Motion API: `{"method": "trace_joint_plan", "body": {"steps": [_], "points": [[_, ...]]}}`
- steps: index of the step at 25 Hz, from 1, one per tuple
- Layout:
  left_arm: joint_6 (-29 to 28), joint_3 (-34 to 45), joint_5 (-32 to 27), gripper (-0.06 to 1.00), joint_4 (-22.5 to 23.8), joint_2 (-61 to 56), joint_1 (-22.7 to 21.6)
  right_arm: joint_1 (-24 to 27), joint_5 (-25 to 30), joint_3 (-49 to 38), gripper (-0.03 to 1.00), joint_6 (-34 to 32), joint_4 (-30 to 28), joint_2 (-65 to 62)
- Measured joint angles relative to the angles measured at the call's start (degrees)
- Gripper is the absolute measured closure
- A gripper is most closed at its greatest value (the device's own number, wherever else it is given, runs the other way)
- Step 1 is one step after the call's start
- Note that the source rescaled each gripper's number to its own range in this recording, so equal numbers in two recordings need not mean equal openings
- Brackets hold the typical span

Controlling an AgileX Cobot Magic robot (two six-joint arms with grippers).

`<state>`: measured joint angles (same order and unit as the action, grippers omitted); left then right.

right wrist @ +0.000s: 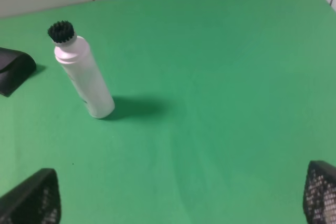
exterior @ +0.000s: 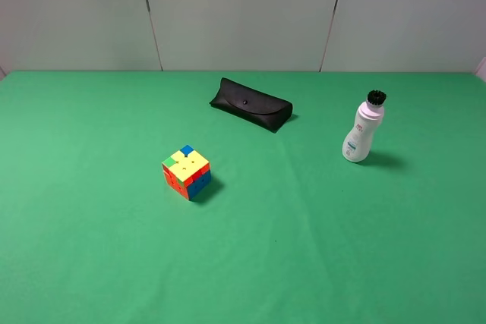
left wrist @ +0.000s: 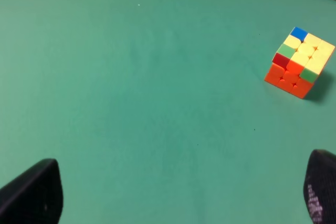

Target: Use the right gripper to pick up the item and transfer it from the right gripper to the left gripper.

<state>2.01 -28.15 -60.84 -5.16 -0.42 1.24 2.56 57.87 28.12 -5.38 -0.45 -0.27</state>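
Observation:
The item, a small white bottle (exterior: 363, 128) with a black bristly cap, pale pink neck band and blue label, stands upright on the green table at the right. It also shows in the right wrist view (right wrist: 84, 77). Neither arm shows in the exterior high view. The right gripper (right wrist: 181, 195) is open and empty, its fingertips (right wrist: 34, 198) wide apart, well short of the bottle. The left gripper (left wrist: 178, 192) is open and empty, its fingertips (left wrist: 31, 195) wide apart over bare table.
A multicoloured puzzle cube (exterior: 187, 171) sits left of centre and shows in the left wrist view (left wrist: 299, 61). A black glasses case (exterior: 250, 103) lies at the back centre, its end showing in the right wrist view (right wrist: 13, 69). The table's back edge meets a pale wall.

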Motion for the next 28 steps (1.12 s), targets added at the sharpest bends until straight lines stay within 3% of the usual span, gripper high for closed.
{"method": "trace_joint_plan", "body": {"steps": [28], "points": [[0.00, 0.00, 0.06, 0.11, 0.00, 0.00, 0.00, 0.00, 0.06, 0.00, -0.03, 0.00, 0.00, 0.00]]}}
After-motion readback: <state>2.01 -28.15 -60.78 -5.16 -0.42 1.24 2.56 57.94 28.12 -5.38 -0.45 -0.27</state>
